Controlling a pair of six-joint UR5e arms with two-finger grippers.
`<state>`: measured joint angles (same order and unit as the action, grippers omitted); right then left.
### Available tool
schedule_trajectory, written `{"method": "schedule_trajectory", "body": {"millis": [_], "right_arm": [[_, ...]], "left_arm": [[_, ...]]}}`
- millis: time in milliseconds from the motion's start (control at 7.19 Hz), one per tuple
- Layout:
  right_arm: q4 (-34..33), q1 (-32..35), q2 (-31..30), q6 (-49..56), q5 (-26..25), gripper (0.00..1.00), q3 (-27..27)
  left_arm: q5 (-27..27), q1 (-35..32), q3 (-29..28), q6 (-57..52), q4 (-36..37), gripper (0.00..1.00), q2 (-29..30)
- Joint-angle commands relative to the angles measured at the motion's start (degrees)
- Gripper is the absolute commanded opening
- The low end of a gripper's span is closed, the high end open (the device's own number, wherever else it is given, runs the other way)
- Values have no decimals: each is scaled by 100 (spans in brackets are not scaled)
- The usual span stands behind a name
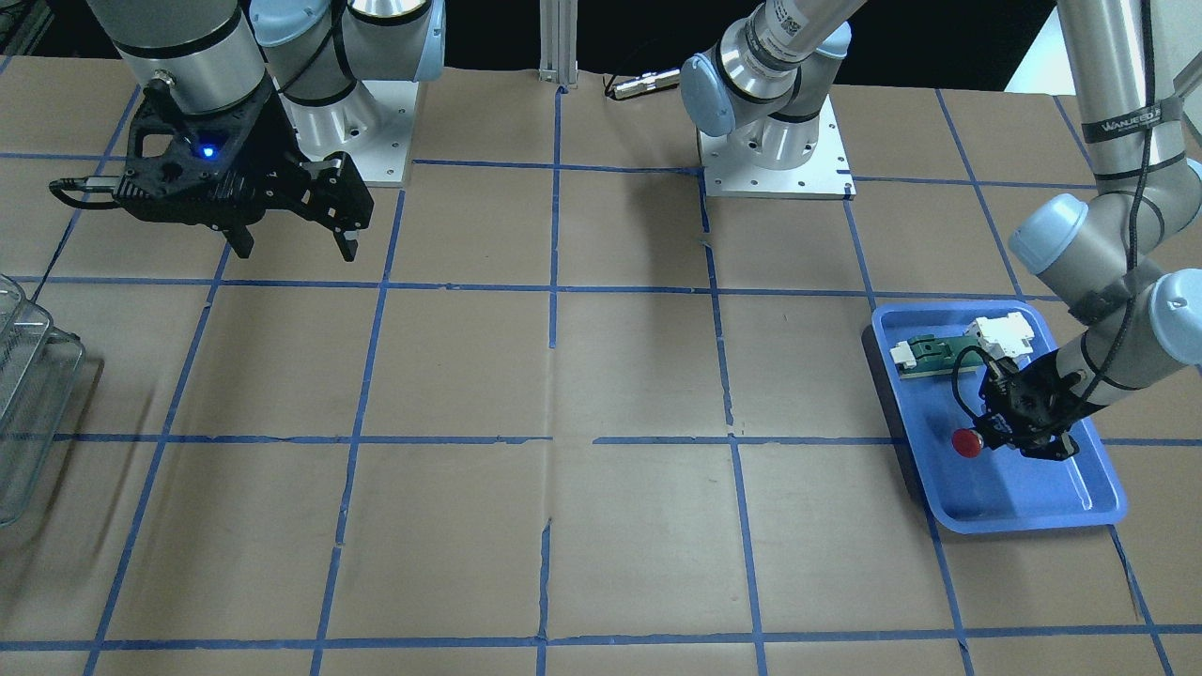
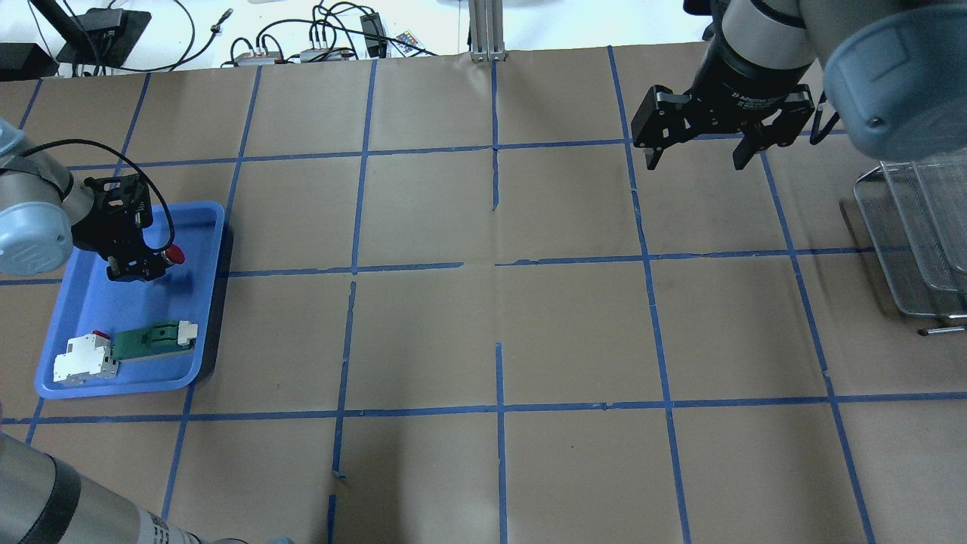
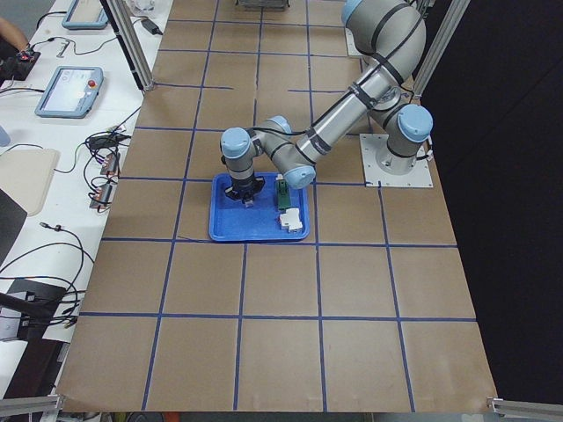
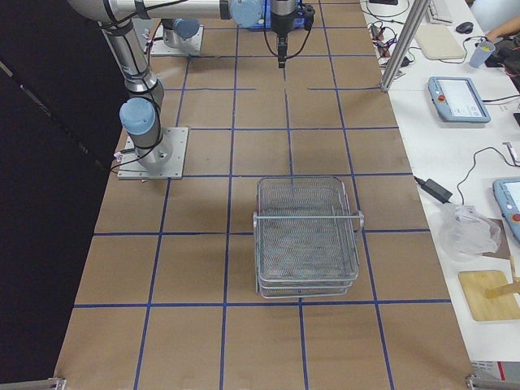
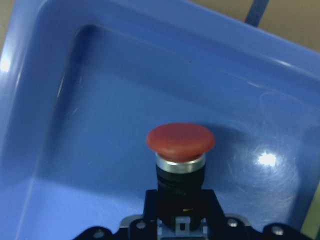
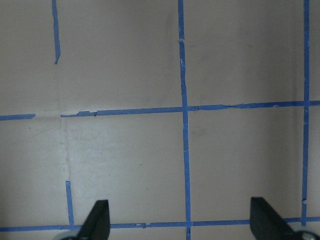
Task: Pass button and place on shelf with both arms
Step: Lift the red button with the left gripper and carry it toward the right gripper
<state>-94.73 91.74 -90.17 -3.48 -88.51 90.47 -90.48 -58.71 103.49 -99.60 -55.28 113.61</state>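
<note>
I had the left gripper [image 2: 157, 261] down inside the blue tray [image 2: 113, 389], and in the wrist view its fingers looked clenched on the short black body of the button [image 5: 180, 142]. The red cap stuck out beside the tips. I could not tell whether the button was just off the tray floor or touching it; a shadow lay under the cap.

I judged the step to be the lift out of the tray. To do it well, I would raise it straight up until the cap cleared the tray wall, and only then travel toward the middle of the surface. I would also keep well apart from the white block [image 2: 83, 355] and green board [image 2: 147, 341] at the tray's other end. The grip covered most of the body, so the cap end was all that I could offer at the hand-over.

The button's long axis ran across the fingers, body to cap. It lay nearer level than upright, with the cap aimed toward the centre of the surface.

The right gripper [image 2: 695, 162] hung over bare surface with its fingers spread wide, holding nothing. The shelf [image 4: 307, 236] stood at that arm's end of the surface, well apart from the tray.
</note>
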Motion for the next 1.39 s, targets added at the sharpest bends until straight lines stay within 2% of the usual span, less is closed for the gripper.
{"method": "schedule_trajectory", "body": {"millis": [0, 139, 278, 417, 696, 835, 974, 1113, 1252], "right_arm": [[7, -51, -167, 58, 61, 100, -64], [16, -77, -168, 337, 523, 100, -256], [59, -251, -151, 957, 675, 100, -371], [242, -566, -168, 1355, 746, 100, -416], [507, -798, -194, 3346, 877, 100, -477], [612, -824, -177, 3868, 1706, 100, -460], [900, -825, -212, 4621, 1931, 100, -460], [1025, -859, -308, 5847, 2047, 100, -460], [1026, -955, -430, 6277, 2257, 100, -469]], "left_arm": [[213, -655, -335, 212, -1188, 0, -513], [667, -1016, -625, 657, -1979, 0, -724], [1438, -1420, -846, 1088, -2578, 0, -892], [1576, -2050, -1004, 1492, -2619, 0, -989], [2434, -3089, -1408, 1793, -2532, 0, -991], [2786, -3433, -1663, 2317, -2523, 0, -947], [3129, -3750, -1917, 2818, -2505, 0, -894], [3368, -4110, -2129, 3136, -2410, 0, -850], [3422, -4453, -2201, 3566, -2200, 0, -858]]}}
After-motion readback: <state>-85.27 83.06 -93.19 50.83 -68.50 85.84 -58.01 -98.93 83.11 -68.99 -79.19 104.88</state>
